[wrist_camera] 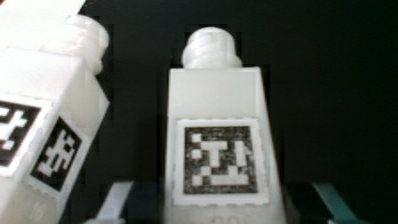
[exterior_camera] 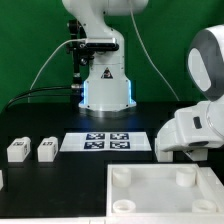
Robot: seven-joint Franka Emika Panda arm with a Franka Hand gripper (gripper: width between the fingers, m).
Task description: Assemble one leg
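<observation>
In the wrist view a white leg (wrist_camera: 217, 110) with a black-and-white tag and a round peg on its far end lies on the black table, between my two fingers. My gripper (wrist_camera: 222, 205) is closed on this leg. Its fingers (wrist_camera: 121, 200) stand either side of this leg with a dark pad against each side. A second tagged leg (wrist_camera: 54, 110) lies close beside it. In the exterior view my arm's white wrist (exterior_camera: 190, 125) is low at the right and hides the gripper and these legs. Two more legs (exterior_camera: 17, 150) (exterior_camera: 47, 150) sit at the left.
The large white square panel (exterior_camera: 160, 205) with round corner sockets lies at the front right. The marker board (exterior_camera: 108, 143) lies in the middle. Another white part (exterior_camera: 2, 180) shows at the left edge. The robot base (exterior_camera: 105, 85) stands at the back.
</observation>
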